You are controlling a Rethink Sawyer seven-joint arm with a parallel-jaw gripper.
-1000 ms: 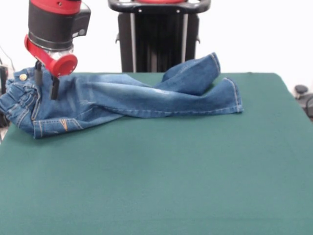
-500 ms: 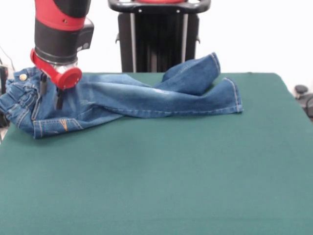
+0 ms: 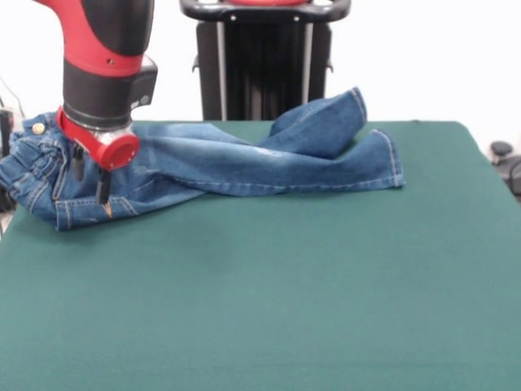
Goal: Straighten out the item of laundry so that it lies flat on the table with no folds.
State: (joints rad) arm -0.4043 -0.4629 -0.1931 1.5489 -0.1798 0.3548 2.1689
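The little jeans (image 3: 203,167) lie stretched along the back of the green desk (image 3: 269,301), legs crossed over each other. The jaws (image 3: 90,177) hang open over the waist end. Pinch just one layer near the pocket, then pull gently sideways.

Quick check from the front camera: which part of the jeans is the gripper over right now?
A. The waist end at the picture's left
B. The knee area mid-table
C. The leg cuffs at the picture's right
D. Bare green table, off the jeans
A: the gripper hangs at the waistband end of the jeans, far from the cuffs.
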